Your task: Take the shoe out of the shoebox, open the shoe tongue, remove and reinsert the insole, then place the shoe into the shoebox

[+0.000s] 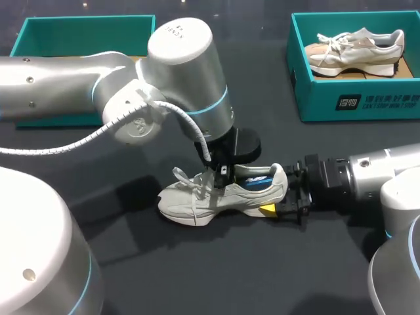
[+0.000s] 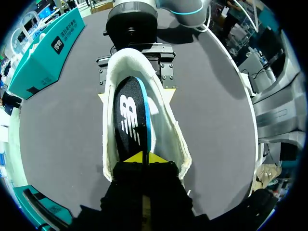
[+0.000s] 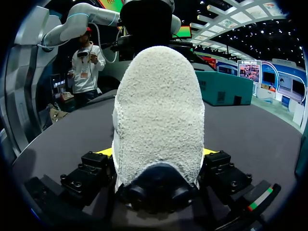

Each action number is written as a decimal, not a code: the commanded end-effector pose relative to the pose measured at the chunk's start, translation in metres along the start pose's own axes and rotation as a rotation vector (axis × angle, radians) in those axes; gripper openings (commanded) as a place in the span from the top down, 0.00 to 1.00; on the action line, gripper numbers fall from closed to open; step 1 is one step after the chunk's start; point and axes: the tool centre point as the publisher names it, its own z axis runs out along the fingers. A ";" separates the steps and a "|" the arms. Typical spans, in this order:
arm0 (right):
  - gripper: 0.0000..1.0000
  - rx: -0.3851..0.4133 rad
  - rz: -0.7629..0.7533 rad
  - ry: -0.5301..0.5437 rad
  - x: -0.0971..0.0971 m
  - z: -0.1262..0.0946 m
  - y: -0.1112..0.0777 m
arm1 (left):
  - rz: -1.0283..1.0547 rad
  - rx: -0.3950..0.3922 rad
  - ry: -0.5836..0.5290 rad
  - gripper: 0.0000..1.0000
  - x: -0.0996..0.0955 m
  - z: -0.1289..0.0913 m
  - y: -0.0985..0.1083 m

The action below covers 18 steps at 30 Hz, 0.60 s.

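Left gripper pinched the insole inside the shoe; it looked thin, floppy, best gripped by its edge. Right gripper clamped the soft heel.

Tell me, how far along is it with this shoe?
Done: the shoe is out, lying on the table. In hand: the right pincer clamps the heel while the left pincer pinches the insole inside; whether it is coming out or going back, I cannot tell. Left: seat the insole, then put the shoe into the empty shoebox.
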 end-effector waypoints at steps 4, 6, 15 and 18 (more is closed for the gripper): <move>1.00 0.003 0.000 -0.001 0.002 0.000 -0.001 | 0.025 0.139 0.026 1.00 0.009 -0.014 0.009; 1.00 0.003 0.000 -0.001 0.002 0.000 -0.001 | 0.031 0.164 0.033 1.00 0.012 -0.018 0.008; 1.00 0.003 0.000 -0.001 0.002 0.000 -0.001 | 0.028 0.263 0.019 1.00 0.010 -0.032 -0.006; 1.00 0.003 0.000 -0.001 0.002 0.000 -0.001 | 0.031 0.286 0.000 1.00 0.007 -0.036 -0.016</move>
